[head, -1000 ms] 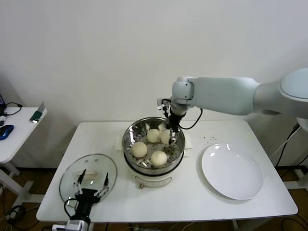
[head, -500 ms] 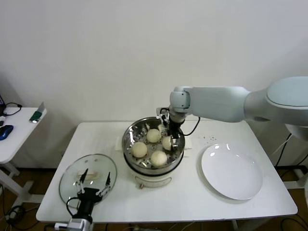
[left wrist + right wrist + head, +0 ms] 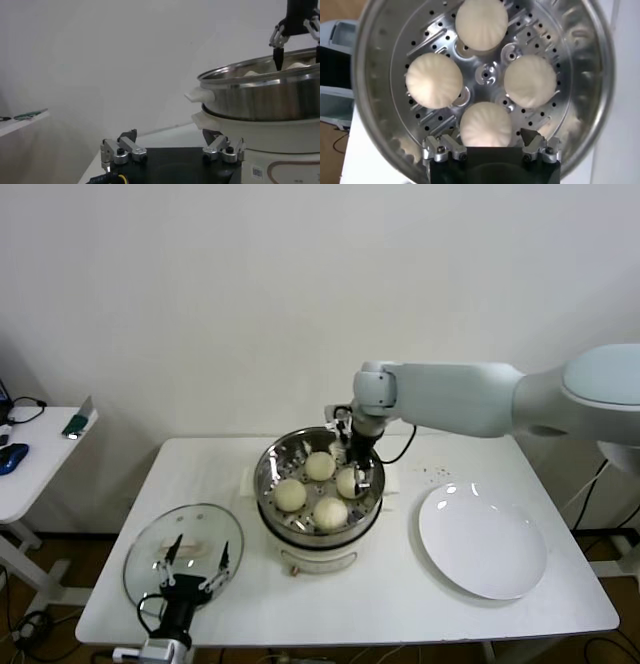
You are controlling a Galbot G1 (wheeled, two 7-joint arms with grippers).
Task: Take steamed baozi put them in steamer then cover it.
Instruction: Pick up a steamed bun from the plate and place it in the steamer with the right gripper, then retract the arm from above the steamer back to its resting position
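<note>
Baozi point(image 3: 349, 481) number four now sits released in steamer point(image 3: 270, 484), frame centre. Right hand point(image 3: 358, 474) has gone wide above it. Left hand point(image 3: 190, 569) wide over cover point(image 3: 140, 559), lower left tabletop point(image 3: 400, 584). Covering comes next.

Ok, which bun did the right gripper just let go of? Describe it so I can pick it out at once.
Find the steel steamer mid-table; four buns sit on its perforated tray. The one you want lies on the side nearest the white plate, directly under the open right gripper. Unlike the other three, it sits between that gripper's fingers.
</note>
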